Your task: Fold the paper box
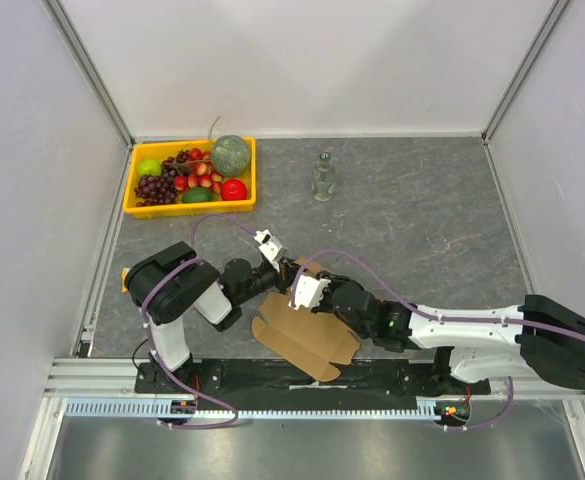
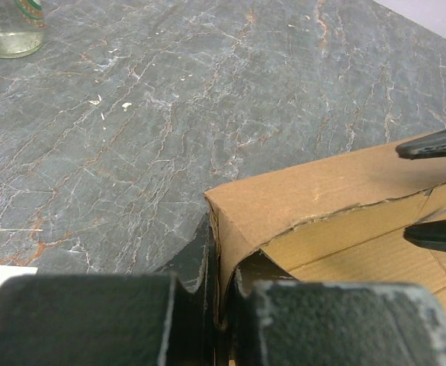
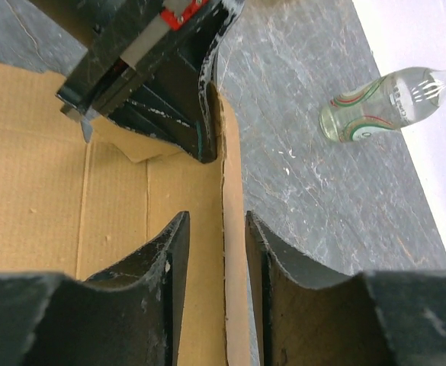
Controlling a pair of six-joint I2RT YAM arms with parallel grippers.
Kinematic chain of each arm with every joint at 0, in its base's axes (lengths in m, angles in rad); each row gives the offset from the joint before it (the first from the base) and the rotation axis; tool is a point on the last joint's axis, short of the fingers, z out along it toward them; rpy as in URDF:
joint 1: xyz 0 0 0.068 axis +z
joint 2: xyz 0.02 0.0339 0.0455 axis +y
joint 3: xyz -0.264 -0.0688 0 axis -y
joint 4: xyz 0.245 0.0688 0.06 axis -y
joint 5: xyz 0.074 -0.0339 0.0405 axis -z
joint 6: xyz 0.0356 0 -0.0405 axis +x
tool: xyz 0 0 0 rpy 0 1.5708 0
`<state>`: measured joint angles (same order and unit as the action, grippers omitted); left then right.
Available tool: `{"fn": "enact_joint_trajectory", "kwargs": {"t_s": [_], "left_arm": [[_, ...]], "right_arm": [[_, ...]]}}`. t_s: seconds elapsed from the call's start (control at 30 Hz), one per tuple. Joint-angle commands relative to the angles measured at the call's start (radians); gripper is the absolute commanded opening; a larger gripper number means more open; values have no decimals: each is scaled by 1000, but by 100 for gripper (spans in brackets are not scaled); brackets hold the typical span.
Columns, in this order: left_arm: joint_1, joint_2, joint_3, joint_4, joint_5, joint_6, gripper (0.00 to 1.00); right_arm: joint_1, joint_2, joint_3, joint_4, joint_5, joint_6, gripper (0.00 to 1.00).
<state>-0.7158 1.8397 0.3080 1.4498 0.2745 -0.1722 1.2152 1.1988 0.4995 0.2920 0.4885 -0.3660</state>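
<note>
Overhead view: the paper box (image 1: 307, 338), partly folded, lies on the desk (image 1: 422, 210) near its front edge, between the two arms; a yellow tray (image 1: 162, 209) at the far left holds a melon (image 1: 230, 153), grapes (image 1: 154, 187) and other fruit; a bottle (image 1: 322, 177) stands well apart from the box. The left wrist view shows the left tool (image 2: 221, 255) clamped on the corner of a raised wall; the right wrist view shows the right tool (image 3: 216, 225) with jaws apart, straddling that same wall, a gap visible on the inner side.
</note>
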Motion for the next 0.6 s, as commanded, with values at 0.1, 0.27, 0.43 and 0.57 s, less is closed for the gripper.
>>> {"fn": "enact_joint_trajectory", "kwargs": {"t_s": [0.1,0.27,0.43,0.57], "left_arm": [[-16,32,-27,213,34,45,12],[-16,29,-30,213,51,30,32],[-19,-2,-52,215,66,7,42],[-17,-37,-79,213,65,-4,49]], "right_arm": [[1,44,39,10,67,-25,30],[1,42,37,12,58,-27,13],[3,39,39,10,64,-34,10],[3,33,40,-2,68,-40,9]]}}
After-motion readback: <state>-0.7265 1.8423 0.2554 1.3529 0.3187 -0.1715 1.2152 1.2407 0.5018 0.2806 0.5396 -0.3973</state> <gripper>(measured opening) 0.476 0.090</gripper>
